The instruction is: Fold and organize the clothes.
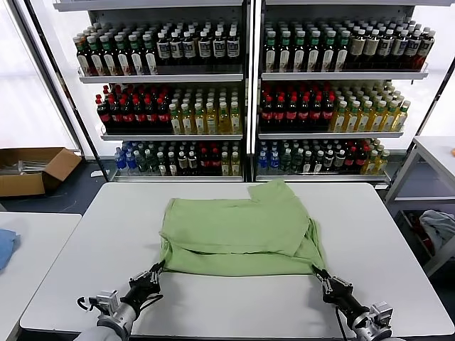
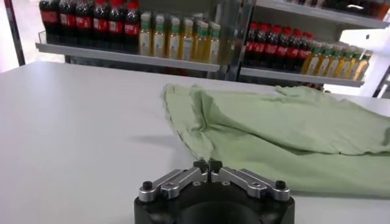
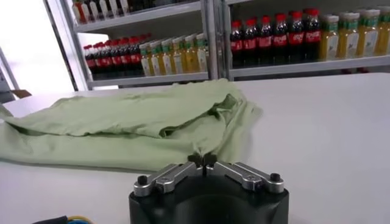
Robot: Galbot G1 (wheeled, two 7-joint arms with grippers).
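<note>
The light green shirt lies partly folded in the middle of the white table, one sleeve lying toward the far edge. My left gripper is at the shirt's near left corner, shut, with the cloth's edge reaching right to its tips. At the near right corner my right gripper is shut too. The fabric puckers into its closed tips. Collar, buttons and print are hidden.
Shelves of bottles stand behind the table's far edge. A cardboard box sits on the floor at the left. A side table with a blue cloth is at the left, and a grey-blue cloth lies low at the right.
</note>
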